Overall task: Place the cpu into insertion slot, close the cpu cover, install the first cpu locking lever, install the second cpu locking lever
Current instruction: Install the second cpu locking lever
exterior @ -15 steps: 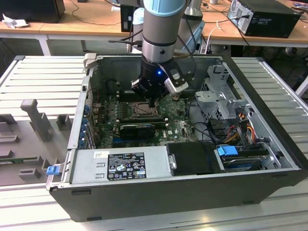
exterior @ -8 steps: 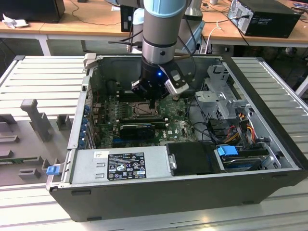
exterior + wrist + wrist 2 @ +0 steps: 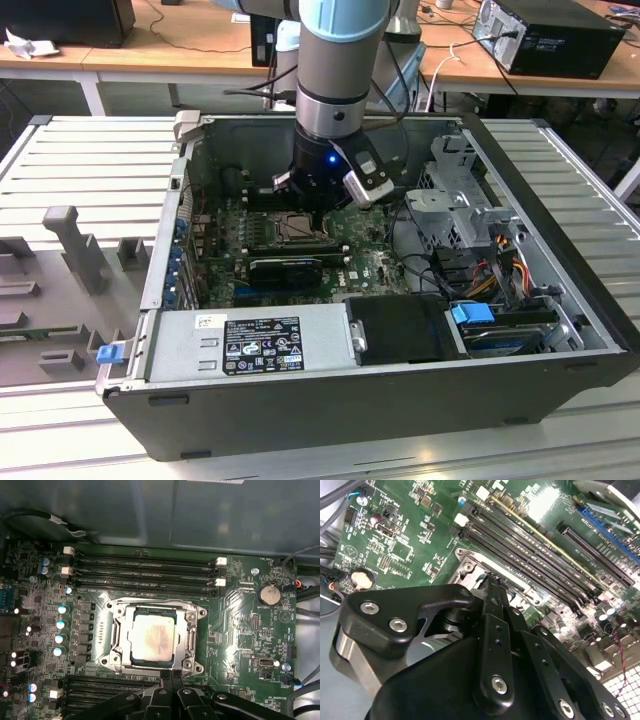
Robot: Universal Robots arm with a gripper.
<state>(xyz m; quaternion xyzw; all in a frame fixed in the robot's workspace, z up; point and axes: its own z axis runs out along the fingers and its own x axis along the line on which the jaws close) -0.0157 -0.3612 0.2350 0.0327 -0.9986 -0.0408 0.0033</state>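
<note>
Arm is hanging over the socket, chip already sitting in place.

The gripper (image 3: 170,682) is hovering just beside the insertion slot (image 3: 116,614), fingers pressed together and carrying nothing, tips lining up with the socket's near edge. The cpu (image 3: 153,636) is lying flat inside it, silver top showing through the cpu cover (image 3: 192,639), which looks to be lying down around the chip. From the exterior view, the arm is reaching down into the open computer case (image 3: 520,395), right above the board.

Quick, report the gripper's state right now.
Gripper: shut, holding nothing, fingertips together at the edge of the insertion slot, where the cpu already sits.
</note>
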